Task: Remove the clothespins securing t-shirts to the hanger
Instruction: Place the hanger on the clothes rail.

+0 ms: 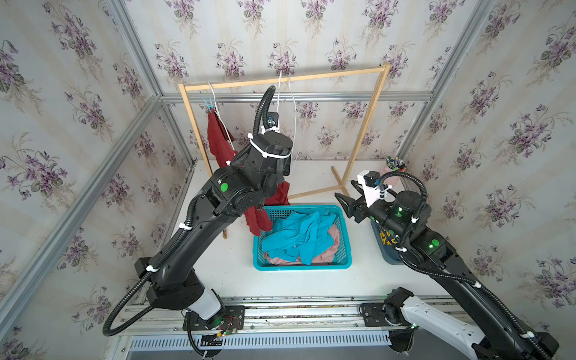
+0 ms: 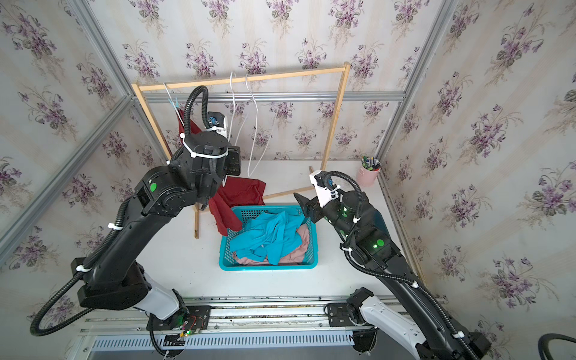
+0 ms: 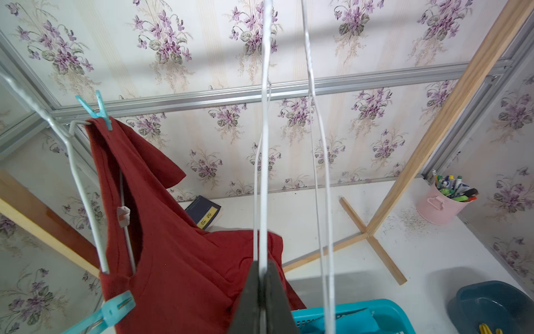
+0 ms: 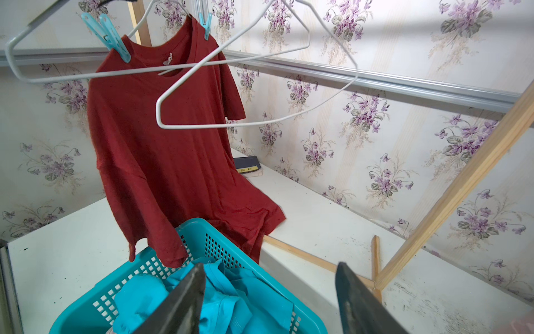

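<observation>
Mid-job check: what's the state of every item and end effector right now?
red t-shirt: hanging, pinned to wire hanger.
blue clothespins: both clipped on.
turquoise t-shirt: loose in basket.
pink t-shirt: in basket, beneath turquoise.
gripped hanger: bare, on rack.
second hanger: bare, hanging free.
left end effector: shut on gripped hanger.
right end effector: open, empty.

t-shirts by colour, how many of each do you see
dark red t-shirt: 1
turquoise t-shirt: 1
pale pink t-shirt: 1
total: 3
</observation>
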